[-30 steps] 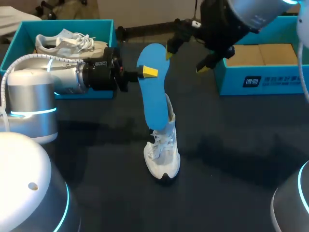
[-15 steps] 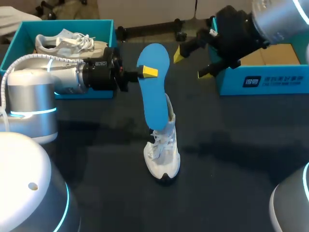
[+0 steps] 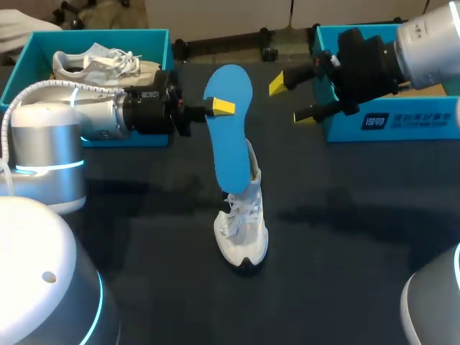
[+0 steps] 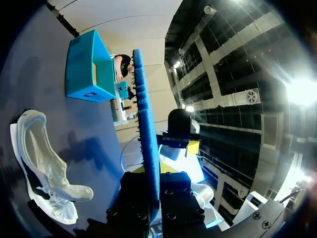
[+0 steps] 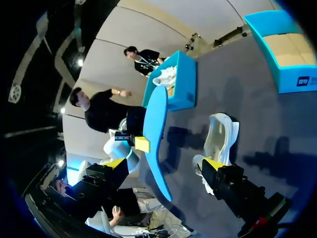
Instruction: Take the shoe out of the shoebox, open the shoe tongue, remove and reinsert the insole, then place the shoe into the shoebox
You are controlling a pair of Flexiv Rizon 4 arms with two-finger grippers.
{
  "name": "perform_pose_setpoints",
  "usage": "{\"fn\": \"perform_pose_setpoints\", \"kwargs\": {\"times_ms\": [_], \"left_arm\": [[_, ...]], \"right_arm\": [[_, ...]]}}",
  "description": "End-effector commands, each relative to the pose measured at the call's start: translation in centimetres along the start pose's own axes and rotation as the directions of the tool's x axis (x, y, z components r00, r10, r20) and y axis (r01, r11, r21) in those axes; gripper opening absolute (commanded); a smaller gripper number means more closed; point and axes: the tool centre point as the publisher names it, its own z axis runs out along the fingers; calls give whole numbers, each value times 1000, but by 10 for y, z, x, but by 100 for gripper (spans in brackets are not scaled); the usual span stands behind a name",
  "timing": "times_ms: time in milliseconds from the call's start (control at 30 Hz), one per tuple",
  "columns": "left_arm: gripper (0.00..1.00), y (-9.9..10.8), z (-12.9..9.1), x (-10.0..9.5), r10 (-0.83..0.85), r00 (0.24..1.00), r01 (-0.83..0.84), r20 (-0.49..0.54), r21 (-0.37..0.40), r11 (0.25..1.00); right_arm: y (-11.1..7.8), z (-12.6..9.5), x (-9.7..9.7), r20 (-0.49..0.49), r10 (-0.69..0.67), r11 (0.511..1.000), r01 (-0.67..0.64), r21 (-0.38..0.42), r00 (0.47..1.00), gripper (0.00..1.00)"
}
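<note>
Left claw (image 3: 220, 108) is clamped on the blue insole (image 3: 230, 133), pinching it by its edge up near the broad end. The insole hangs upright over the middle of the tabletop (image 3: 359, 237). From the left wrist view it runs edge-on straight out between the fingers.

Below it the white shoe (image 3: 243, 231) sits flat on the tabletop, dark sole down and laces showing. From the head view the insole's lower end overlaps the shoe's collar. From the right wrist view a strip of tabletop shows between the two, so I can't call whether they touch.

Over on the right, the right claw (image 3: 290, 100) hangs in the air with its fingers spread wide and nothing between them. It is just in front of the right shoebox (image 3: 392, 123) and well apart from the insole. That teal box sits at the far right of the tabletop with brown cardboard showing inside.

Far left, the left shoebox (image 3: 29, 68), teal as well, holds a second shoe (image 3: 100, 63), white and lying inside, right behind the left arm.
</note>
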Motion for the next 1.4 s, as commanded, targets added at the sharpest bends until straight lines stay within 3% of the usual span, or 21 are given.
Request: {"fn": "perform_pose_setpoints", "kwargs": {"times_ms": [33,300,400,1400], "left_arm": [[0,1,0,0,1,1000,-1,-1,2,1000],[0,1,0,0,1,1000,-1,-1,2,1000],[0,1,0,0,1,1000,-1,-1,2,1000],[0,1,0,0,1,1000,-1,-1,2,1000]], "right_arm": [[2,1,-6,-89,0,1000,0,-5,996,100],[5,5,-11,-112,9,1000,-10,-7,994,100],[4,5,-13,-165,7,1000,-9,-13,986,100],[0,0,-24,-154,21,999,-25,-27,988,100]]}}
